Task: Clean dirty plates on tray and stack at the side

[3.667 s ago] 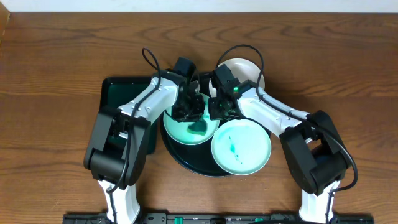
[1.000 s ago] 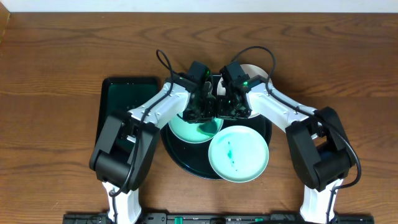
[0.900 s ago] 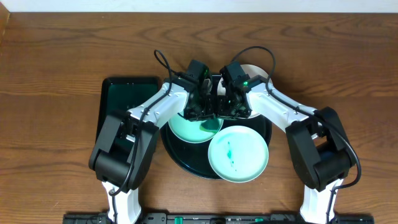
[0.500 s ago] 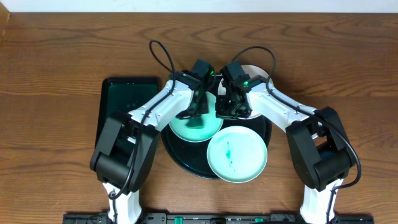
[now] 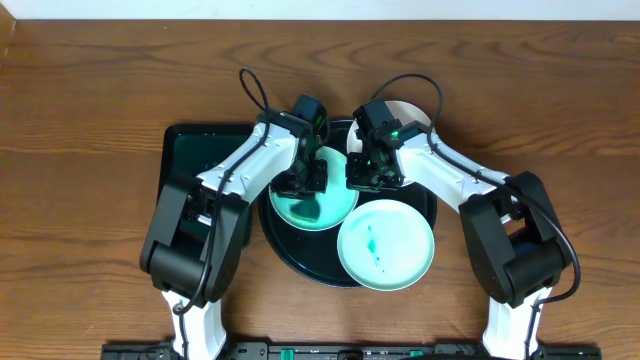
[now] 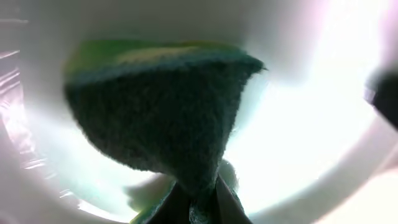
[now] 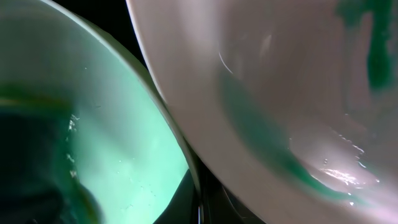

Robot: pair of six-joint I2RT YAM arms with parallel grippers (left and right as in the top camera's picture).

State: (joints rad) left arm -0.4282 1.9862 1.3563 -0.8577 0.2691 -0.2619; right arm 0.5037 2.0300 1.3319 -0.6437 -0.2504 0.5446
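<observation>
The black tray (image 5: pixel 305 255) holds three plates. The left mint plate (image 5: pixel 290 208) lies under my left gripper (image 5: pixel 307 180), which is shut on a dark green sponge (image 6: pixel 161 112) pressed on the plate's inside (image 6: pixel 311 124). My right gripper (image 5: pixel 360 178) is shut on that plate's right rim; in the right wrist view the rim (image 7: pixel 180 149) runs down between its jaws (image 7: pixel 200 202). The front plate (image 5: pixel 387 245) has a teal smear and overlaps the tray's front right rim. A third, white plate lies behind the right arm; it also fills the right of the right wrist view (image 7: pixel 298 93).
A rectangular dark green tray (image 5: pixel 190 160) lies left of the black tray, partly under the left arm. Brown wooden table (image 5: pixel 90 90) surrounds everything. Both arms cross above the back half of the black tray.
My left gripper has shifted left across the mint plate with the sponge. The front smeared plate has slid slightly right. The right gripper has stayed on the rim.
</observation>
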